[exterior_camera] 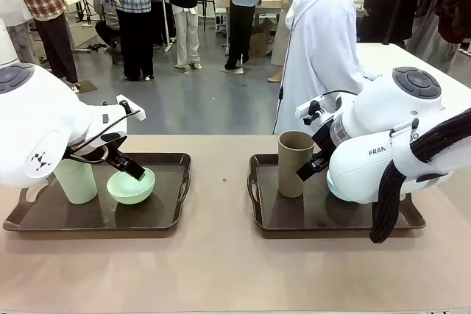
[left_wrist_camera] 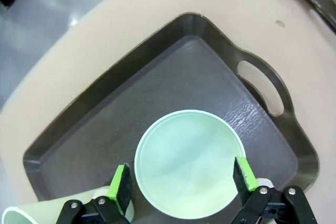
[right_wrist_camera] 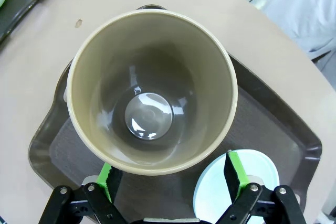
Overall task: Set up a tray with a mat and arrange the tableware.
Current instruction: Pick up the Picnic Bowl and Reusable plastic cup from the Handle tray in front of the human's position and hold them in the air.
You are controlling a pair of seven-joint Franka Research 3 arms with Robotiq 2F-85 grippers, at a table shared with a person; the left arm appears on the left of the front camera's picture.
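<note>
The left pincer (left_wrist_camera: 182, 179) is released, its pads spread wide either side of the green bowl (left_wrist_camera: 189, 150) on the left tray (left_wrist_camera: 157, 77). In the front view the green cup (exterior_camera: 75, 180) stands at the bowl's 9 o'clock. The right pincer (right_wrist_camera: 171, 174) straddles the brown cup (right_wrist_camera: 152, 93), which stands on the right tray (right_wrist_camera: 273, 124). It is open and does not grip.

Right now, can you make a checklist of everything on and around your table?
Surface: beige table with left tray and right tray, both dark.
Job's things: pale green tumbler and pale green bowl on left tray; brown tumbler and light blue bowl on right tray.
Clutter: small speck between the trays.
Grippers: left gripper open astride the pale green bowl; right gripper open astride the brown tumbler.
Cables: black hose along the right arm.
Surroundings: person in white coat across the table; others standing behind.
</note>
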